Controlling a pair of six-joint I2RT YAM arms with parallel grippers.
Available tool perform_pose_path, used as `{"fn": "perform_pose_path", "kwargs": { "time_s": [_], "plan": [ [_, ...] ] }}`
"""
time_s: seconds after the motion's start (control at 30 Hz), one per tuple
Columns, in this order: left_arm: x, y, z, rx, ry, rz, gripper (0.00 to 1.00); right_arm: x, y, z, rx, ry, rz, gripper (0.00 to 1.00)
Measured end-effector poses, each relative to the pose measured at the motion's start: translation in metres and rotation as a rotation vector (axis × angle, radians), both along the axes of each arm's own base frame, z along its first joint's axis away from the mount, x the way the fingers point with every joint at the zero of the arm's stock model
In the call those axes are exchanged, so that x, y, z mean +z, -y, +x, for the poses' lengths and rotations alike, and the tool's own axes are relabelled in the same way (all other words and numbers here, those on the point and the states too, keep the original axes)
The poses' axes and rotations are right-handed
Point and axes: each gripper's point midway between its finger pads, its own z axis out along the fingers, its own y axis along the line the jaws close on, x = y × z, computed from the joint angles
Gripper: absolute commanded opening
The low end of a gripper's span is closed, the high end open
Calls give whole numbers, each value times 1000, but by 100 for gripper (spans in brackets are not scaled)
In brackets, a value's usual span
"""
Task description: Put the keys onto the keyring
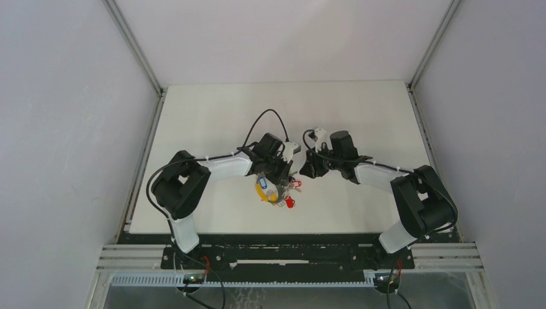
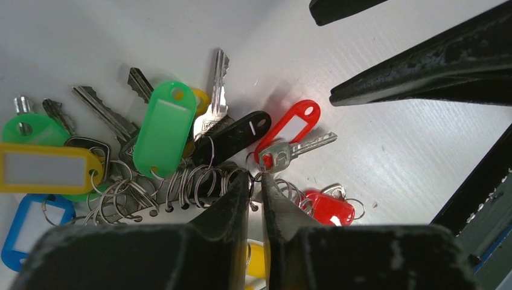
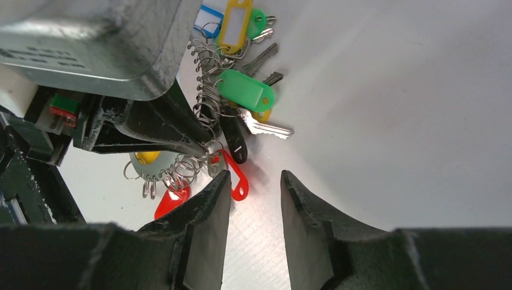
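The keyring point(image 2: 173, 217) is a silver holed disc with several small wire rings carrying green point(image 2: 163, 127), yellow, blue and black tags. My left gripper point(image 2: 256, 181) is shut on a thin ring at the disc's edge. Just past its tips lies a silver key point(image 2: 293, 150) with a red tag point(image 2: 290, 124), and another red tag point(image 2: 329, 208) lies to the right. In the top view the keyring point(image 1: 270, 193) sits under the left gripper point(image 1: 283, 180). My right gripper point(image 3: 253, 178) stands open and holds nothing. Its left finger is beside the red tag point(image 3: 240, 184) and close to the disc point(image 3: 160, 168).
The right gripper point(image 1: 302, 172) faces the left one across a small gap in mid-table. Its black fingers point(image 2: 422, 66) fill the left wrist view's upper right. Grey walls and metal rails point(image 1: 145, 71) enclose the white table point(image 1: 360, 122) on three sides.
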Motion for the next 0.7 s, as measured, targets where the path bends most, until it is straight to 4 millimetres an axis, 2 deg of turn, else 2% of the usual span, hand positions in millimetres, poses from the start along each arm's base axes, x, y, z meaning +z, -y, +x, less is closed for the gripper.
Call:
{"fn": "perform_pose_path", "kwargs": {
  "time_s": [0.2, 0.53, 0.7],
  "plan": [
    [0, -2, -2, -9, -9, 11, 1, 0, 0, 0, 3, -1, 2, 36],
    [1, -3, -1, -43, 17, 17, 0, 1, -1, -2, 10, -3, 7, 36],
    [17, -5, 6, -86, 109, 10, 0, 2, -3, -3, 26, 0, 14, 36]
  ]
}}
